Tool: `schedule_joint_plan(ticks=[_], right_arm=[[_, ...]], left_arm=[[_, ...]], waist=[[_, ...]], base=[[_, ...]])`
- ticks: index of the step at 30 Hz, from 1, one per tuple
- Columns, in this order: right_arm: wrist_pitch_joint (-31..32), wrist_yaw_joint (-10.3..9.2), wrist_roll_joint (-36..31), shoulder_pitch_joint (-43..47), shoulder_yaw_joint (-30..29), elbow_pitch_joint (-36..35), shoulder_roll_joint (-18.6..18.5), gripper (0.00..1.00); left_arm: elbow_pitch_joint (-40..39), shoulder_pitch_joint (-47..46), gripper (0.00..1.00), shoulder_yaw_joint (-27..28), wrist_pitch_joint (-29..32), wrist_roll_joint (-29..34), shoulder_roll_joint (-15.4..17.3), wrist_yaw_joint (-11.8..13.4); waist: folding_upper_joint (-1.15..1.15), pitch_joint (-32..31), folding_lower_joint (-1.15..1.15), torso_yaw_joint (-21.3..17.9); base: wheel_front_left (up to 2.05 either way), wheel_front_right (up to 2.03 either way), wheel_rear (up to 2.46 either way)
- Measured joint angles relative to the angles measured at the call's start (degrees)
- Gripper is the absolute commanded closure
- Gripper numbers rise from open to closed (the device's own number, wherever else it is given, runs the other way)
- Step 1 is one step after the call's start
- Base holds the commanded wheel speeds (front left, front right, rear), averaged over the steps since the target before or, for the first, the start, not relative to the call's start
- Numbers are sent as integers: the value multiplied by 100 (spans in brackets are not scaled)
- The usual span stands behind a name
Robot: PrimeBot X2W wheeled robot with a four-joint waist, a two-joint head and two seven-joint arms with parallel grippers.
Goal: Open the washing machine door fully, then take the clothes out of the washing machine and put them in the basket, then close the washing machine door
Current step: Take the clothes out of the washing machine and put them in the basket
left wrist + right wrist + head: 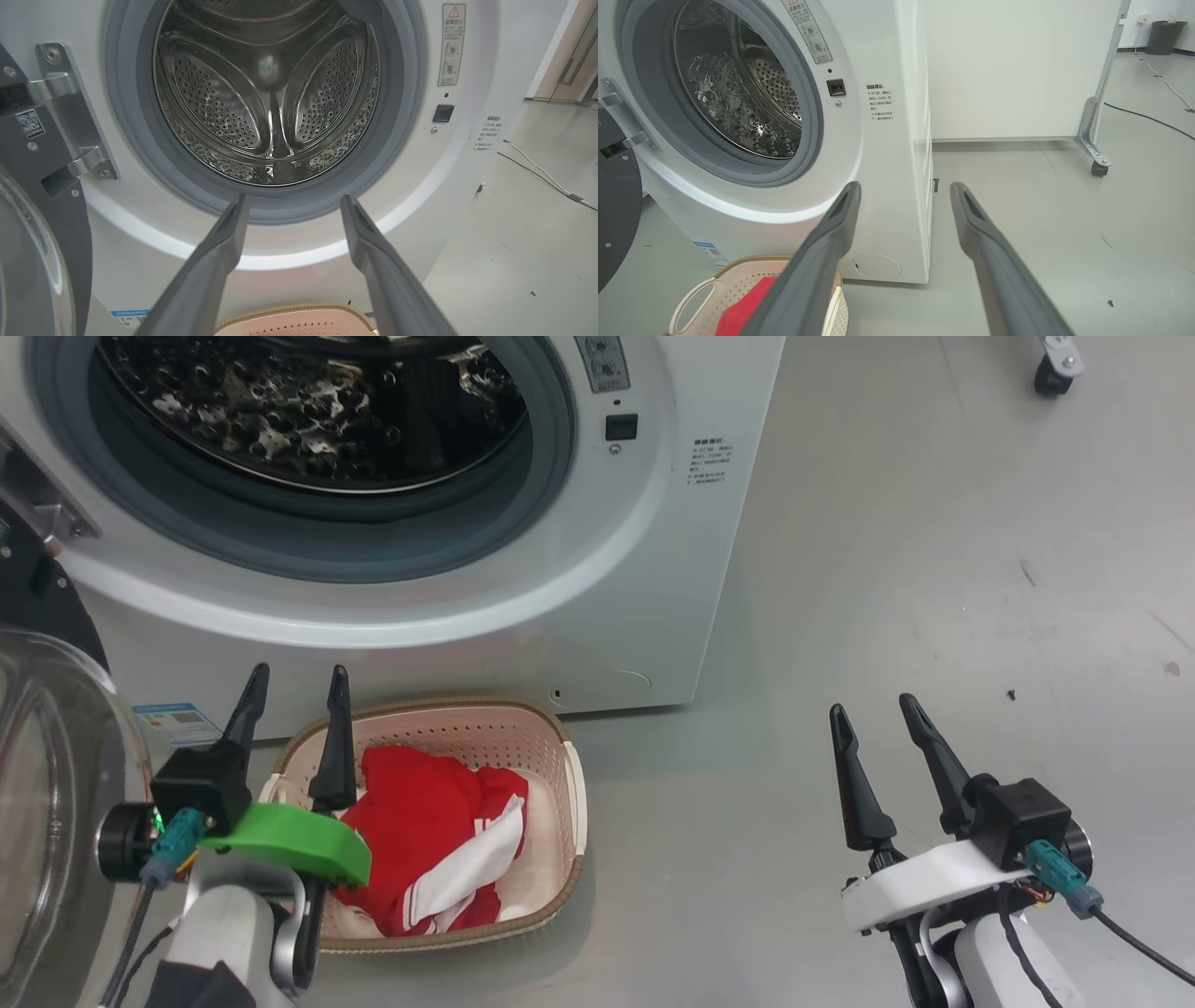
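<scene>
The white washing machine (616, 616) stands with its steel drum (271, 93) bare inside. Its door (47, 784) hangs swung out at the far left, black rim and glass bowl showing. The red clothes (429, 831) with white stripes lie in the cream basket (560, 747) on the floor before the machine. My left gripper (297, 683) is open and holds nothing, hovering above the basket's left end, fingers pointing at the machine front. My right gripper (874, 711) is open too, over bare floor to the basket's right. The basket (705, 289) and clothes (742, 312) also appear in the right wrist view.
Grey floor (934, 569) stretches to the right of the machine. A white panel on castors (1097, 163) stands behind it, with a cable (1148, 119) on the floor and a dark bin (1163, 36) far back. The door's hinge bracket (74, 112) sits left of the opening.
</scene>
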Motion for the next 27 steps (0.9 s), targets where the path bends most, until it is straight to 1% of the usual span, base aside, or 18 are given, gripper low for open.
schedule_joint_plan(ticks=[15, 22, 27], right_arm=[[0, 1, -9, 744, 24, 44, 19, 0], [0, 0, -9, 1002, 22, 38, 26, 0], [0, -1, -9, 1062, 22, 14, 29, 0]], left_arm=[[-609, 1515, 0, -260, 1, 63, 7, 177], [-899, 1971, 0, -381, 1, 140, 10, 253], [-1112, 2121, 0, -423, 10, 152, 16, 298]], waist=[[0, -874, 0, 274], [0, -1120, 0, 326], [0, -1156, 0, 327]], base=[[0, 0, 0], [0, 0, 0], [0, 0, 0]])
